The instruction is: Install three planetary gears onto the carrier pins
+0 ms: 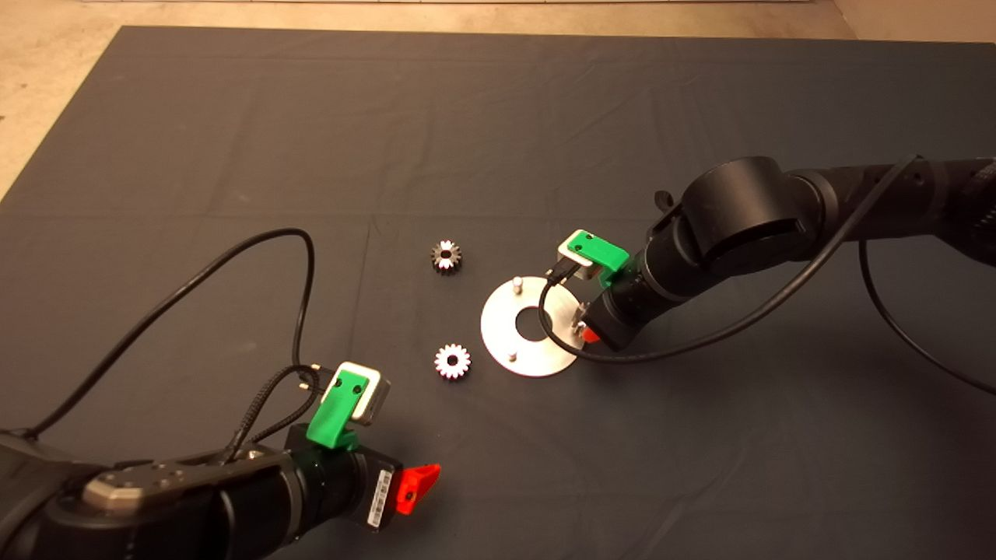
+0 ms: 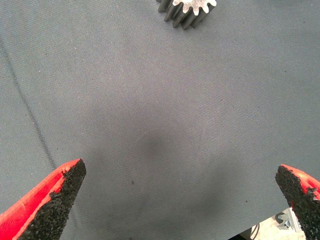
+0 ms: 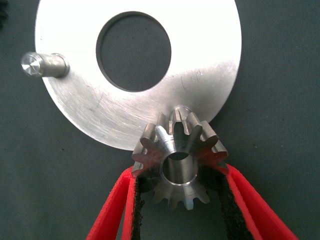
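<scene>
Right, count first: three gears. Two lie loose on the mat (image 1: 233, 132), one (image 1: 446, 256) to the upper left of the plate (image 1: 502, 327), darker on its sides, the other (image 1: 452, 362) just beside the plate's left rim, bright on top. The third gear (image 3: 180, 160) is pinched between the black pads of the right end effector (image 3: 181, 192), held over the plate's rim w/ its bore facing the wrist camera.

Pins: two show from above, one (image 1: 517, 284) near the plate's top rim, one (image 1: 511, 357) near the bottom rim; a third isn't visible, the right arm covers that side.

Plate is flat, round, shiny metal w/ fine scratches and a big centre hole. Gears are steel, chunky teeth, smooth bore. Pads look rough and gritty, fingers red.

Left end effector (image 1: 416, 486) sits low at the lower left, fingers spread wide, nothing between them, just bare mat in its wrist view and a gear (image 2: 189, 11) at the far edge.

Mat is dark grey cloth, faintly creased, covering the tabletop, pale floor beyond.
</scene>
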You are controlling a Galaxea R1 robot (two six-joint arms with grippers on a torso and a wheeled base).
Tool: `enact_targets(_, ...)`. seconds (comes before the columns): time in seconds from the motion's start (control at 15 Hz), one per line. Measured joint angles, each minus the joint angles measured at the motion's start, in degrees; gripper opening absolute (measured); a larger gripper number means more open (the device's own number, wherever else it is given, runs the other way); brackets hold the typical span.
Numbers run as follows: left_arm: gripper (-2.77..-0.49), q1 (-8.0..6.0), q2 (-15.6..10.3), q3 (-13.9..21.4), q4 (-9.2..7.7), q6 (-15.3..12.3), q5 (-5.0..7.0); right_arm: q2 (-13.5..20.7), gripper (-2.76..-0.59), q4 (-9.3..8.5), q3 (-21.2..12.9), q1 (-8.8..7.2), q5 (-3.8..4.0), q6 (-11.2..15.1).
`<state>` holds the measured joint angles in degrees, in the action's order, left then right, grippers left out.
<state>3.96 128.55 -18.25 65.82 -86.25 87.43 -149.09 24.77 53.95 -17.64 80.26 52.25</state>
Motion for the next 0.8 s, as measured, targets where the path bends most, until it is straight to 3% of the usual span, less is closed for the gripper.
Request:
enact_targets(0.07,-0.50,0.00,-0.02,0.00,0.00,0.00,0.00,-0.16,-2.44,0.02,0.71,0.00,-0.81,-0.16)
enact_targets(0.13,-0.50,0.00,-0.02,0.00,0.00,0.00,0.02,-0.32,-2.44,0.04,1.38,0.00,-1.09,-0.14)
enact_targets(0.4,-0.50,0.15,-0.02,0.00,0.41,-0.02,-0.02,-0.77,-2.44,0.02,1.75,0.00,-1.48,-0.20)
enact_targets(0.8,-0.50,0.15,-0.05,0.00,0.89,-0.02,0.00,-0.77,-2.44,0.02,1.78,0.01,-1.33,-0.20)
